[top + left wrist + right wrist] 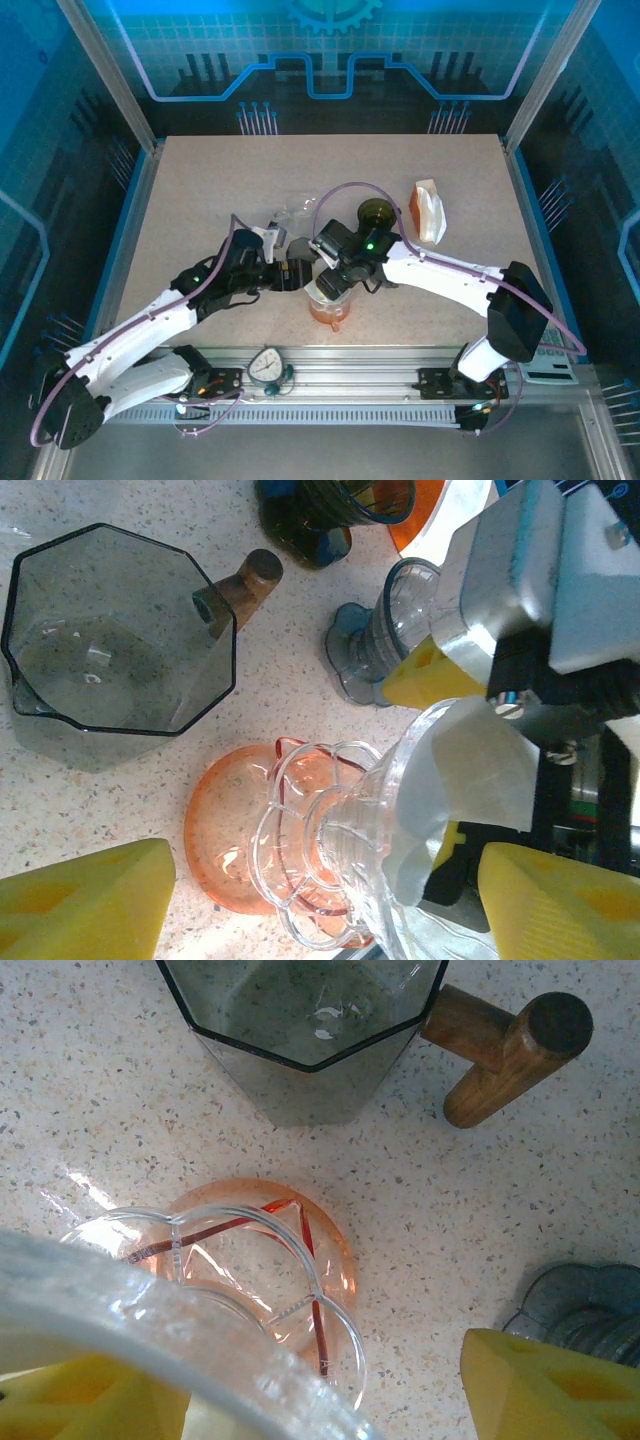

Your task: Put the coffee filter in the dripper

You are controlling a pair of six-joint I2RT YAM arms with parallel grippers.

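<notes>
nearest the bases, an orange glass piece [225, 830] sits on the table [200, 200], with the clear dripper [340, 850] tilted over it. the left gripper [325, 875] is spread wide near that dripper's upper body, holding nothing. the white coffee filter [470, 775] lies in the dripper's mouth, between the parted fingers of the right gripper [325, 1385]; whether they pinch it cannot be told. beyond stands a smoky glass dripper [110, 630] with a wooden handle.

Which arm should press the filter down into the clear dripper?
Right, probably. The right fingers flank the white filter at the dripper mouth; the left fingers stand open, short of the dripper, holding nothing.
</notes>
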